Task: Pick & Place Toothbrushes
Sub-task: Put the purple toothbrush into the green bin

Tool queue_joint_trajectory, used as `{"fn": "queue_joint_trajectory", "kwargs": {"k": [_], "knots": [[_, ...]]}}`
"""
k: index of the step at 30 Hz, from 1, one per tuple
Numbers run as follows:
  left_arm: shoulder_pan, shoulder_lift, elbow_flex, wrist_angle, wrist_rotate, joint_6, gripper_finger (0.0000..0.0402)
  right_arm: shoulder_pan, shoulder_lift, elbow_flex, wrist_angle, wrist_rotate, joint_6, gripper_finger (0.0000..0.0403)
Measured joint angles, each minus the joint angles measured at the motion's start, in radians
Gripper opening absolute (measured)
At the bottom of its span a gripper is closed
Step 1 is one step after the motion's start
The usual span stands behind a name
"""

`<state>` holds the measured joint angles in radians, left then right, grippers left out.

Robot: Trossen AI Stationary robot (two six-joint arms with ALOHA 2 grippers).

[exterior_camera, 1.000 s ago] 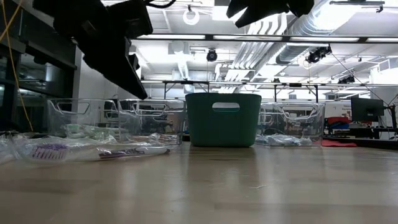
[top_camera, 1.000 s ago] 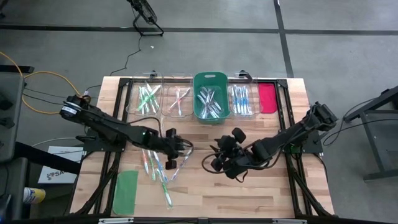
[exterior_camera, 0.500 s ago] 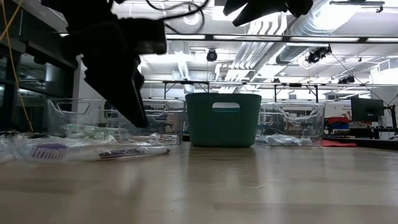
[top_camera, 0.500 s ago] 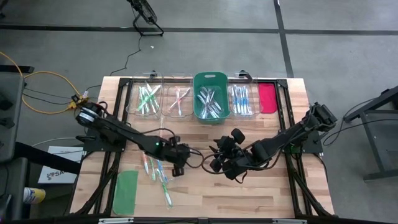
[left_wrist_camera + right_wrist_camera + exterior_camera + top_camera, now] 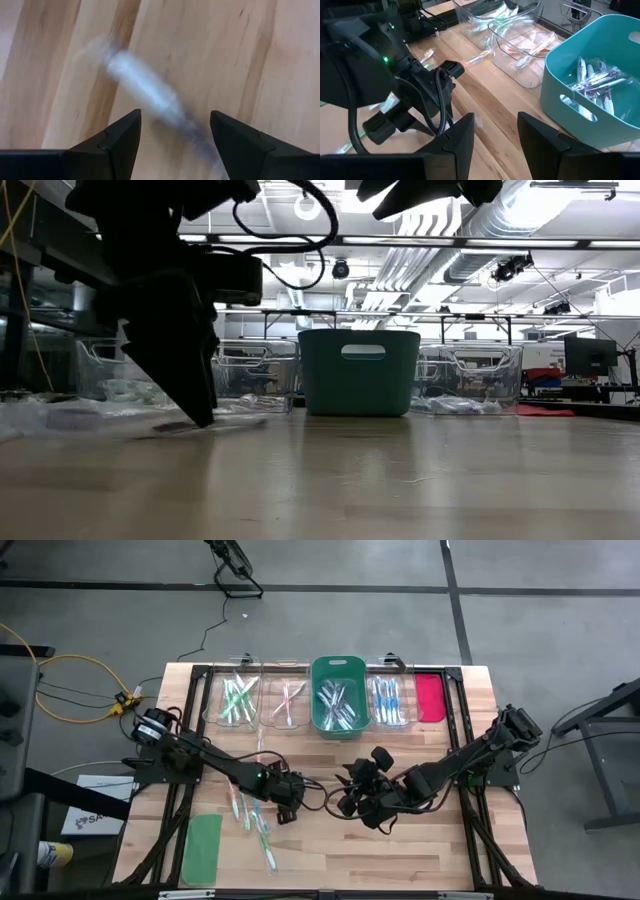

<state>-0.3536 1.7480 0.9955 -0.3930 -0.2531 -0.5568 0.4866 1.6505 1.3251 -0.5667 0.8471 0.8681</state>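
Observation:
Several loose toothbrushes (image 5: pixel 252 816) lie flat on the wooden table (image 5: pixel 400 850), left of the middle. My left gripper (image 5: pixel 175 131) points steeply down, low over their right end, and is open. A wrapped toothbrush (image 5: pixel 146 96) lies on the wood between its fingers, blurred; no finger meets it. In the low view the left gripper (image 5: pixel 200 412) reaches almost to the tabletop. My right gripper (image 5: pixel 496 136) hangs open and empty over the table's middle (image 5: pixel 347 800), facing the left arm.
Along the far edge stand clear bins with green (image 5: pixel 236 698), pink (image 5: pixel 288 700) and blue (image 5: pixel 388 700) toothbrushes, and a teal bin (image 5: pixel 340 700) with more. A red lid (image 5: pixel 429 697) lies far right, a green lid (image 5: pixel 203 848) near left. Bare wood lies at the near right.
My left gripper has come down toward the tabletop and moved toward the near edge, tipping steeper, until it stands over the loose toothbrushes. My right arm has kept still.

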Motion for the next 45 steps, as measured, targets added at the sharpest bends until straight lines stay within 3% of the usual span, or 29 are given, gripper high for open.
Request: {"fn": "queue_joint_trajectory", "kwargs": {"k": [9, 14, 20, 30, 39, 45], "knots": [[0.000, 0.040, 0.006, -0.019, 0.020, -0.031, 0.0215, 0.001, 0.000, 0.000, 0.003, -0.009, 0.000, 0.0144], [-0.001, 0.048, 0.004, -0.014, 0.053, 0.025, 0.0137, 0.001, 0.000, 0.000, 0.002, -0.012, 0.000, 0.0144], [0.000, 0.050, 0.004, -0.010, 0.097, 0.236, 0.0018, 0.004, 0.000, 0.000, 0.002, -0.013, 0.000, 0.0144], [0.001, -0.054, -0.006, 0.040, 0.067, 0.490, 0.0010, 0.021, 0.000, 0.000, -0.044, -0.030, 0.011, 0.0144], [0.010, -0.253, -0.002, 0.134, -0.026, 0.758, 0.0010, 0.139, 0.030, 0.000, -0.142, 0.229, 0.069, 0.0144], [0.074, -0.299, 0.001, 0.304, 0.083, 0.954, 0.0010, 0.162, 0.090, -0.001, -0.139, 0.279, 0.062, 0.0144]]}}
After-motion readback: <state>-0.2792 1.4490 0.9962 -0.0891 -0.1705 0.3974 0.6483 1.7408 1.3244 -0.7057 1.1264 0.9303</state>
